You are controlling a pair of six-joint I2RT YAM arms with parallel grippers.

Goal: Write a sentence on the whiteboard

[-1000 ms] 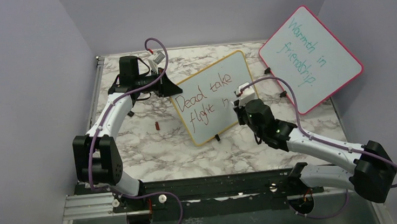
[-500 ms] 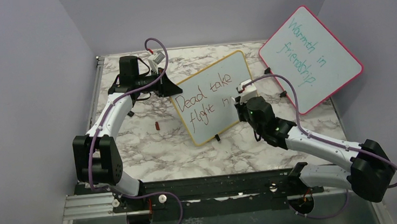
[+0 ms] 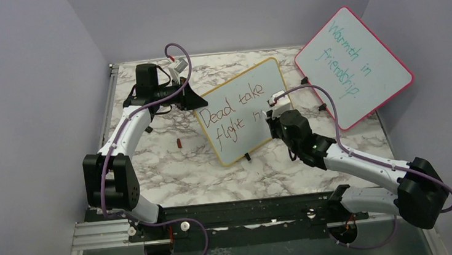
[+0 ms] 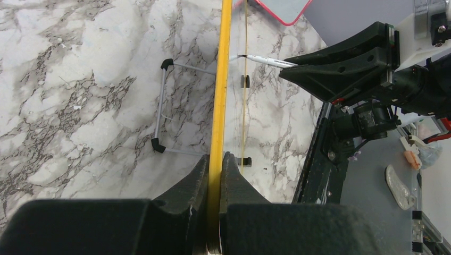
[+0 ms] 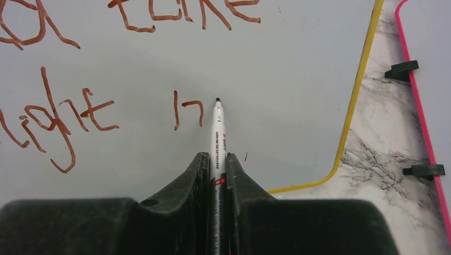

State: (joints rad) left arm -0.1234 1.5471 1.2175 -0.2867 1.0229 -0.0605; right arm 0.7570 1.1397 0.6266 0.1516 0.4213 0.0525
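The yellow-framed whiteboard (image 3: 254, 138) stands tilted at mid-table. My left gripper (image 3: 193, 100) is shut on its left edge; in the left wrist view the yellow frame (image 4: 219, 90) runs between the jaws of that gripper (image 4: 214, 160). The sentence (image 3: 233, 113) reads "Dead take flight", followed by two short strokes (image 5: 188, 113). My right gripper (image 5: 216, 159) is shut on a white marker (image 5: 218, 135). Its dark tip points at the board just right of those strokes. From the top view that gripper (image 3: 270, 114) is at the board's right part.
A pink-framed board (image 3: 354, 67) with teal handwriting leans at the back right, its frame (image 5: 420, 106) close to the whiteboard's right edge. Black clip feet (image 5: 402, 68) rest on the marble table (image 3: 171, 169). A small red cap (image 3: 180, 143) lies left of the whiteboard.
My right gripper with the marker has shifted slightly up and to the right along the board. The left arm and the whiteboard have not moved.
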